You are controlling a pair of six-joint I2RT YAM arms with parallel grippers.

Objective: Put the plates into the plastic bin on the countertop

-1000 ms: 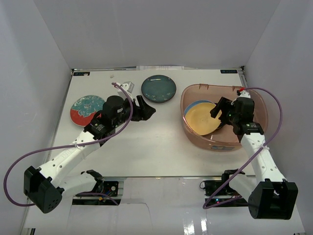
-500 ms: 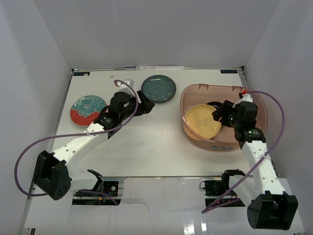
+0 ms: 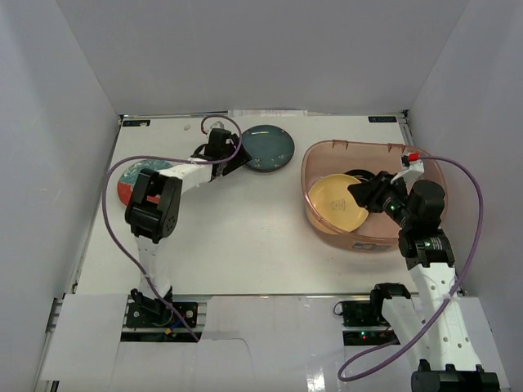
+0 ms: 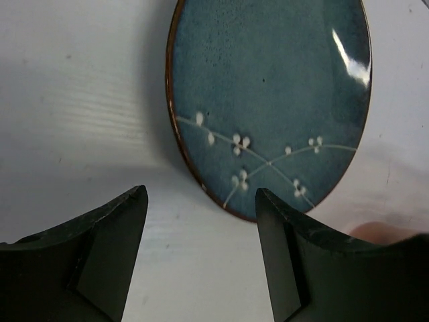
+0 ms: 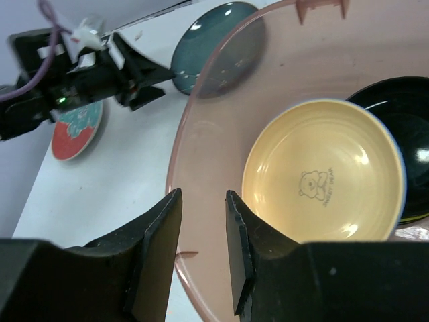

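A dark teal plate (image 3: 266, 148) (image 4: 268, 100) lies on the countertop (image 3: 245, 237) at the back. My left gripper (image 3: 239, 161) (image 4: 201, 194) is open, and its fingertips flank the plate's near rim without touching it. A red-and-teal plate (image 3: 131, 181) (image 5: 77, 124) lies at the left, partly behind the left arm. In the plastic bin (image 3: 317, 155) (image 5: 201, 134) a yellow plate (image 3: 337, 201) (image 5: 322, 171) leans a little on a black plate (image 3: 359, 175) (image 5: 395, 141). My right gripper (image 3: 358, 194) (image 5: 203, 194) hovers above the bin. Its jaws are narrowly apart and hold nothing.
Pale grey walls enclose the countertop on the left, back and right. The left arm's purple cable (image 3: 122, 175) loops over the left side. The bin's rim stands close to the right wall.
My left arm has reached farther back, bringing its open gripper up to the teal plate's rim. My right gripper's jaws have narrowed and drawn back slightly. The yellow plate has settled in the bin.
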